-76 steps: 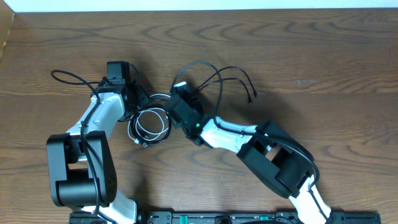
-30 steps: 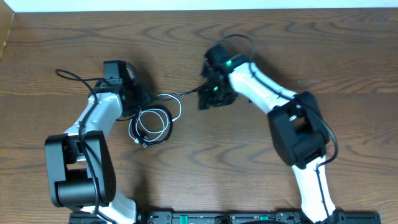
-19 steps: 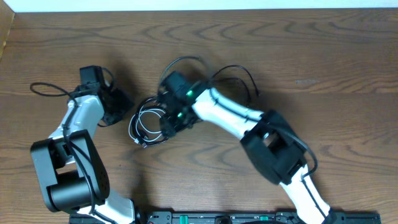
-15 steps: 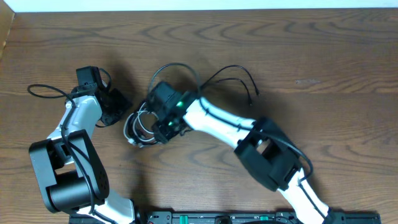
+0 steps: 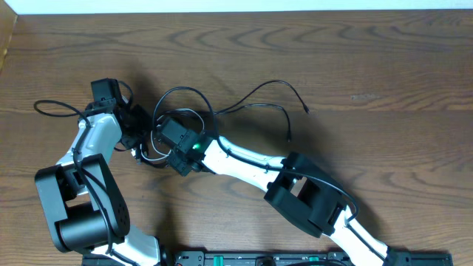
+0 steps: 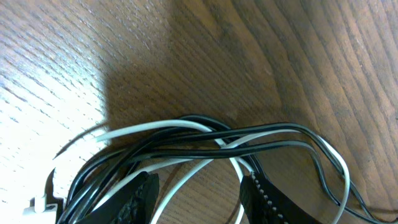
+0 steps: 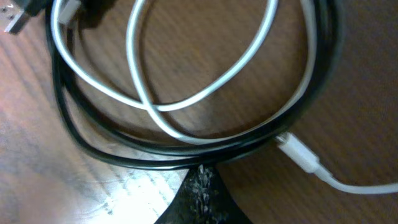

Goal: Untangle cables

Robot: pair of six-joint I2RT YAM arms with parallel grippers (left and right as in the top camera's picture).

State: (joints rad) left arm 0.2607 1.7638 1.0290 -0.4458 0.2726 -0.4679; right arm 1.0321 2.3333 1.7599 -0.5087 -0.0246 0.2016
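White cable plug clear R-wrist; overhead prob. hidden.

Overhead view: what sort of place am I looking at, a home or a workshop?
Most likely a robotics lab bench: two white-and-black jointed robot arms stand at the edge of a brown wood-grain table, reaching over a tangle of thin black and white cables.

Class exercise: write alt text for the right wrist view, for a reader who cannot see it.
A white cable loops inside a coil of black cables on a wooden table. The right gripper, shut, juts up from the bottom edge, its tip at the black strands; whether it pinches one is unclear.
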